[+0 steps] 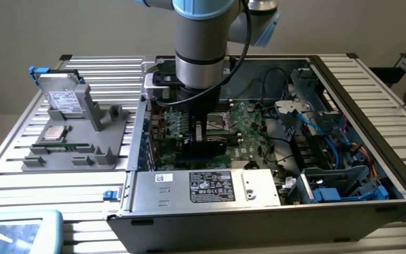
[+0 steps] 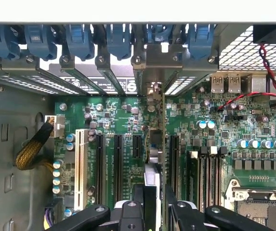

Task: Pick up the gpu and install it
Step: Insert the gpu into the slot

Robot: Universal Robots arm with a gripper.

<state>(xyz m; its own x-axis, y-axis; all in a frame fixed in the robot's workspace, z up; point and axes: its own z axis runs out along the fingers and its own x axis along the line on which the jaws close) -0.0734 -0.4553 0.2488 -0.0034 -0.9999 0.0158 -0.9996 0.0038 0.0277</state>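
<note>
The gpu (image 2: 163, 125) stands on edge above the green motherboard (image 2: 123, 120), seen edge-on as a thin line running between the black expansion slots. Its silver bracket (image 2: 162, 60) sits against the case's rear slot openings, under the blue clips. My gripper (image 2: 154, 197) is shut on the card, one black finger (image 2: 138, 199) on each side. In the exterior view, the arm reaches down into the open computer case (image 1: 344, 95), and the gripper (image 1: 204, 132) holds the dark card (image 1: 204, 149) low over the motherboard (image 1: 249, 143).
A grey holder (image 1: 69, 156) at the exterior view's left carries a silver hard drive (image 1: 65, 98), a processor (image 1: 55, 132) and a memory stick (image 1: 62, 145). The power supply (image 1: 210, 186) fills the case's front left. Blue cables (image 1: 330, 132) and a yellow-sleeved cable (image 2: 32, 149) lie nearby.
</note>
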